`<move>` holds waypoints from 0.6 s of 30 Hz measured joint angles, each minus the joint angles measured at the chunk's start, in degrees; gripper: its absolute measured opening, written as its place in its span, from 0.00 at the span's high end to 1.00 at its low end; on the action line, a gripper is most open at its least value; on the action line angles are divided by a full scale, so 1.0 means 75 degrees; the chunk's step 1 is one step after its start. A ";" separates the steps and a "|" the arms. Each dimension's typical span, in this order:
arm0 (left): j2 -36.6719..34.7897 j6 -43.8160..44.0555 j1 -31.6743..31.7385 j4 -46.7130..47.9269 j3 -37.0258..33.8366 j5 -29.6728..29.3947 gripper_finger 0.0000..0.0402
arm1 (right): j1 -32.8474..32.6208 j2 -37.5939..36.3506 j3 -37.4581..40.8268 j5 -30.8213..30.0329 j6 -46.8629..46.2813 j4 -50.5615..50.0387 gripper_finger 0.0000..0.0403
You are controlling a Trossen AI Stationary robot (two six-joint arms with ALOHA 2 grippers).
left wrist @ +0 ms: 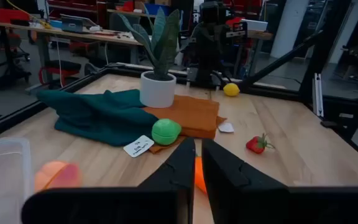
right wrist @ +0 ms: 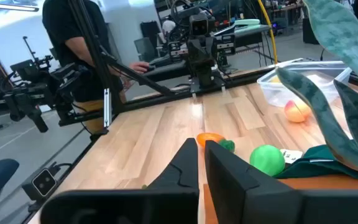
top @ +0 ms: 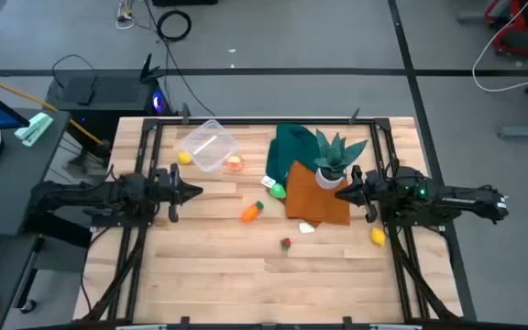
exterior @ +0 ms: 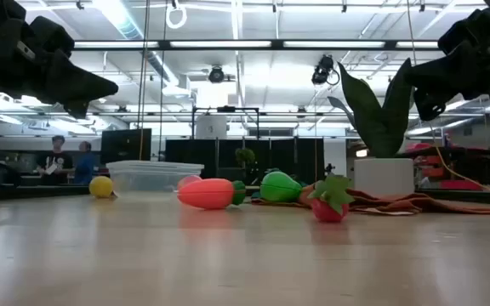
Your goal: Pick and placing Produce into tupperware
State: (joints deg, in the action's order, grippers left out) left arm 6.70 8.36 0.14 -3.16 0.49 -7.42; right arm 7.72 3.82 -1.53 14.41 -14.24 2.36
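Observation:
The clear tupperware (top: 207, 145) stands at the far left of the table. A yellow piece (top: 184, 158) and the pink-orange peach (top: 236, 163) lie on the wood beside it. The green piece (top: 277, 191), the carrot (top: 251, 212), the tiny red berry (top: 286, 244) and a second yellow piece (top: 378, 236) lie nearer the middle and right. My left gripper (top: 197, 192) is shut and empty at the left, above the table, pointing right at the carrot (left wrist: 199, 175). My right gripper (top: 340, 194) is shut and empty over the orange cloth, pointing left.
A spiky potted plant (top: 333, 160) in a white pot stands on a teal cloth (top: 291, 145) and an orange cloth (top: 319, 194), close to my right gripper. A white tag (top: 269, 182) lies by the green piece. Bare wood lies along the near edge. People show in the room beyond the table.

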 joint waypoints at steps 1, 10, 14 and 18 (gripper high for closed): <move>0.0000 0.0000 0.0003 -0.0001 0.0001 -0.0001 0.91 | -0.0001 0.0001 0.0001 -0.0001 0.0000 -0.0001 1.00; 0.0000 0.0000 0.0002 0.0000 0.0000 0.0000 0.94 | -0.0001 0.0001 0.0001 -0.0001 0.0000 -0.0001 1.00; 0.0000 0.0000 0.0001 -0.0002 0.0001 -0.0002 0.92 | 0.0000 0.0001 0.0000 -0.0002 0.0000 0.0001 1.00; 0.0000 0.0000 0.0001 -0.0003 0.0000 0.0000 0.91 | 0.0001 0.0002 -0.0001 -0.0003 0.0000 -0.0001 1.00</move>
State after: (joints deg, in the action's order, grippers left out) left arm 6.70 8.36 0.15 -3.18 0.49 -7.42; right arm 7.72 3.83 -1.54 14.39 -14.24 2.35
